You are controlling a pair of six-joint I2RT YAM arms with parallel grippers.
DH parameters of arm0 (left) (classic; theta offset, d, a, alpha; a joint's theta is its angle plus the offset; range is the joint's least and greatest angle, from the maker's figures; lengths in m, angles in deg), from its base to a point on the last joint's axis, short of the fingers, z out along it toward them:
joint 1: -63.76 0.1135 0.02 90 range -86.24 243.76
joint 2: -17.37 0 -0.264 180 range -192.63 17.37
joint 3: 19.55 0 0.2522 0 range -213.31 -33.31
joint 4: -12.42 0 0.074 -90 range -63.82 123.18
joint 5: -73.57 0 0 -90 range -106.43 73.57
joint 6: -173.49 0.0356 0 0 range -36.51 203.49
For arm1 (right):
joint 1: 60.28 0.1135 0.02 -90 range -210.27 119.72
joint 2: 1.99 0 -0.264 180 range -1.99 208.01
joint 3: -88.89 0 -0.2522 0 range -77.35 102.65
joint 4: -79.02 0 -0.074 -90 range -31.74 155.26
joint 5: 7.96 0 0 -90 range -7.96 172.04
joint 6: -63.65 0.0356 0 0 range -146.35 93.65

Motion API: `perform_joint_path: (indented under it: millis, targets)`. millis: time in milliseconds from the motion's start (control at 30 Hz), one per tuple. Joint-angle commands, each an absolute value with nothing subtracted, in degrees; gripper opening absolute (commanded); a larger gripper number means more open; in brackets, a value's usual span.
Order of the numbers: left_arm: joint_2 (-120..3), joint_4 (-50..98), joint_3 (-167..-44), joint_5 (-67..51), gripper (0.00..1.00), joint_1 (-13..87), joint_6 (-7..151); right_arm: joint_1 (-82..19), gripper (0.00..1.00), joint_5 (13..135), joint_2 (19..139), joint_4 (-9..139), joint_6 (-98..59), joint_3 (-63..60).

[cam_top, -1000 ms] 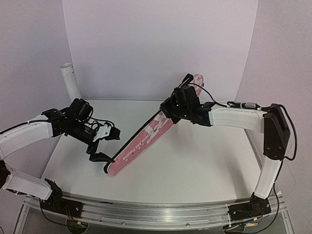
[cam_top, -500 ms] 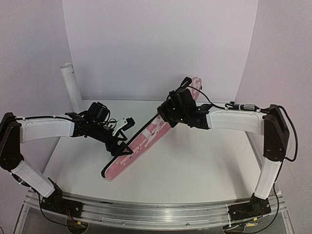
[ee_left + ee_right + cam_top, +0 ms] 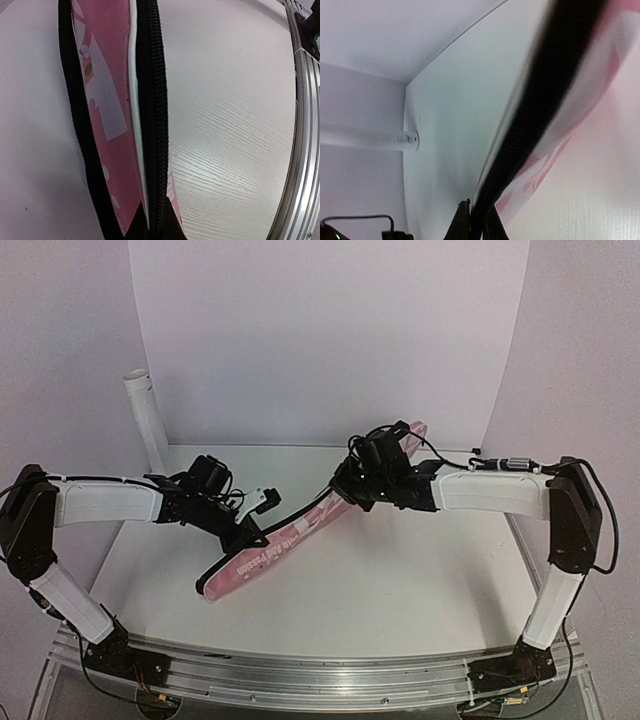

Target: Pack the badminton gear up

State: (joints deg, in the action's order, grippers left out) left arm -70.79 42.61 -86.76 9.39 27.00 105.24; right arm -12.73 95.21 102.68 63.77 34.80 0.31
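Observation:
The long pink bag (image 3: 272,551) lies slanted across the table, its near end at the left and its far end raised toward the back wall. My left gripper (image 3: 252,537) is shut on the bag's black zipper edge (image 3: 156,115) near the lower end. A white strip (image 3: 133,125) shows between the pink panel (image 3: 102,95) and the zipper. My right gripper (image 3: 347,490) pinches the same black edge (image 3: 535,115) farther up, with its fingertips (image 3: 465,222) on either side of it. The badminton gear is hidden from every view.
A tall white tube (image 3: 147,420) stands at the back left corner and also shows in the right wrist view as a tube (image 3: 370,139) against the wall. The white table (image 3: 400,580) ends at a metal rail (image 3: 305,150) along the near edge.
My left arm swung right to the bag and its jaws closed on the zipper edge. The bag has tipped lower and flatter, its near end sliding left.

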Motion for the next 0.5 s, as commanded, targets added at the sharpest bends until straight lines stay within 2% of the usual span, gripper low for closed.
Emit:
perform_joint_path:
  millis: [0,100,167,333,467]
  targets:
    - [-69.75,40.79,-88.16,12.03,0.00,26.70,109.23,-11.99,0.47,74.39,93.58,54.52,-4.78,5.98]
    - [-69.04,40.64,-87.79,12.76,0.00,26.75,111.00,-12.02,0.71,67.56,85.58,50.86,-28.85,0.74]
    - [-68.77,40.61,-87.65,13.11,0.00,26.73,112.71,-11.98,0.80,65.29,83.57,46.34,-41.07,1.18]
    - [-68.97,40.79,-88.07,12.91,0.00,26.77,117.63,-11.80,0.83,65.27,94.09,22.25,-68.93,17.76]
    - [-69.44,41.53,-88.78,13.10,0.00,26.76,118.96,-11.82,0.87,66.60,101.38,19.48,-81.12,22.82]
